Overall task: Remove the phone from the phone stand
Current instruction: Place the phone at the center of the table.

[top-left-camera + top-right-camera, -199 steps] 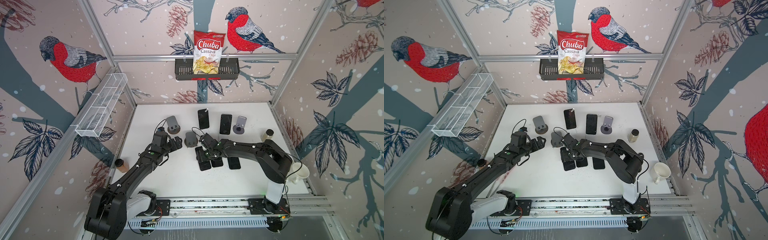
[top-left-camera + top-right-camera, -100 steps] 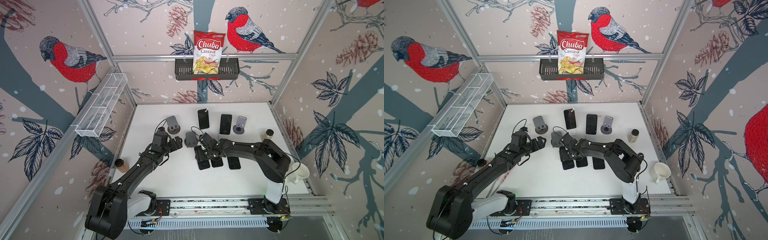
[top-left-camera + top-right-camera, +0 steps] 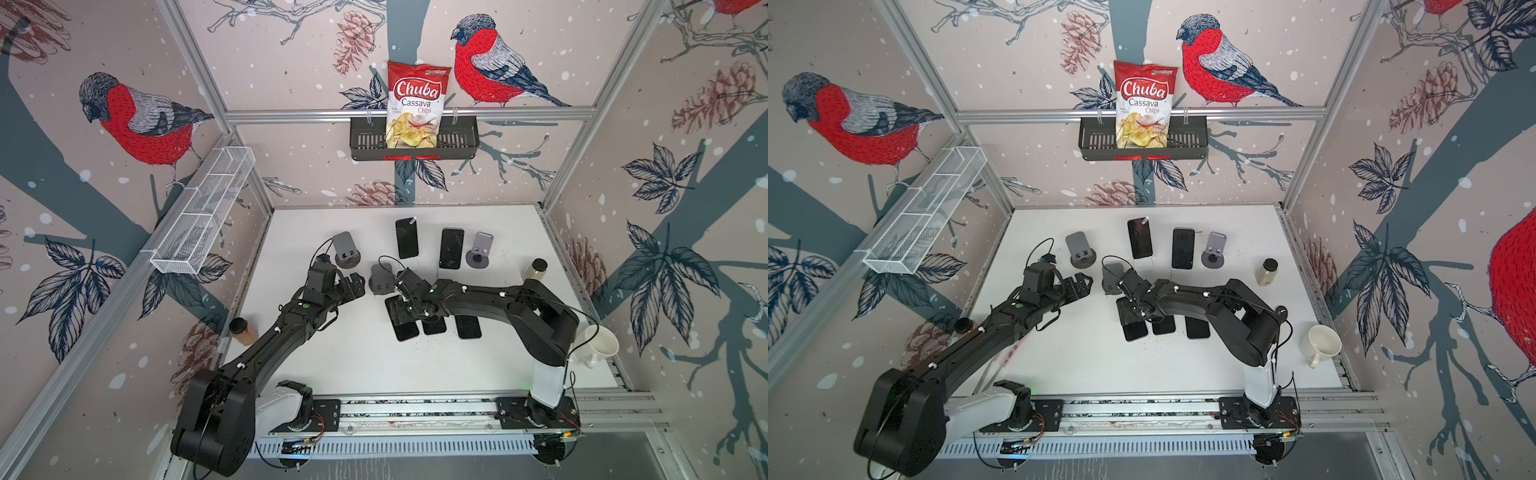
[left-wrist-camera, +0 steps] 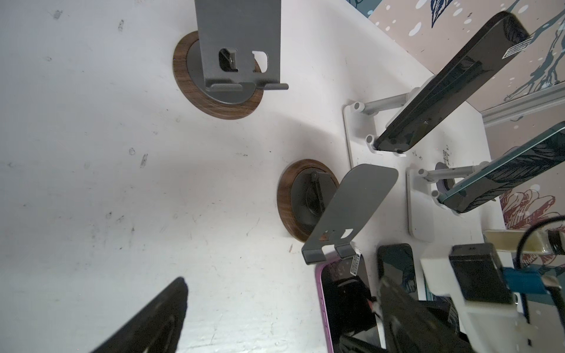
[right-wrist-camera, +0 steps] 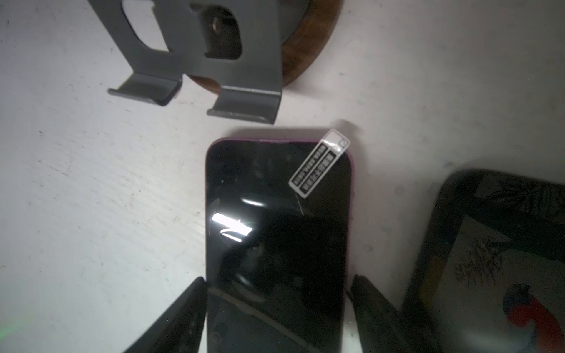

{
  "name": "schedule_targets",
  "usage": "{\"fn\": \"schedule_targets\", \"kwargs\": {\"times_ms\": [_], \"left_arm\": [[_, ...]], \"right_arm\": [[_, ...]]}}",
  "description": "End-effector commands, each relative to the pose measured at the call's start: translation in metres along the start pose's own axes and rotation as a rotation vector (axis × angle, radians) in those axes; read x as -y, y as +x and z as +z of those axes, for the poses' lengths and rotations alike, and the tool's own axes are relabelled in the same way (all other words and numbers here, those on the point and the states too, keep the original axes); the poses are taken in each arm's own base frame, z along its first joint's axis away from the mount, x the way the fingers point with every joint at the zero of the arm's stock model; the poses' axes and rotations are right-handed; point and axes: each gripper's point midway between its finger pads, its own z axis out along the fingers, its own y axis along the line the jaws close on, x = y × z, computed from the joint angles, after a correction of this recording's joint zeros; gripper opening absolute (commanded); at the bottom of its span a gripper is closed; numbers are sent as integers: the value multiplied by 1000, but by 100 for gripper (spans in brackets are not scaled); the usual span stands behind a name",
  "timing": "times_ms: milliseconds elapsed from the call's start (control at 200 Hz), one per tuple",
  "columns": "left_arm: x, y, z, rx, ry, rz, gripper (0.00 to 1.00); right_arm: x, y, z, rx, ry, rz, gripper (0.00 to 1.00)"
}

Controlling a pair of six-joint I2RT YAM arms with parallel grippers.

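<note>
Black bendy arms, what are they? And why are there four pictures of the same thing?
They are two robot arms fixed beside a white table. Each ends in a two-fingered tool for gripping. Two pictures come from two cameras high above, looking down on everything. The other two come from small cameras on the arms' wrists, so they show things close up. On the table lie black phones, two more phones lean on white stands, and a white mug stands by its edge. The right tool straddles a pink-edged black phone lying flat just in front of an empty grey metal stand with a round wooden base; it is spread wide, not squeezing. The left tool is open and holds nothing.
</note>
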Motion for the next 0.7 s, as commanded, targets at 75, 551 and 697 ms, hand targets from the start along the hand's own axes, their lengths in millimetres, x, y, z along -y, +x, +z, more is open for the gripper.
{"fn": "schedule_targets", "kwargs": {"times_ms": [75,551,697], "left_arm": [[8,-6,2,21,38,10,96],[8,-6,5,16,37,11,96],[8,-6,5,17,35,13,96]], "right_arm": [[18,23,1,-88,81,21,76],[13,17,8,-77,232,-91,90],[16,21,10,-79,272,-106,89]]}}
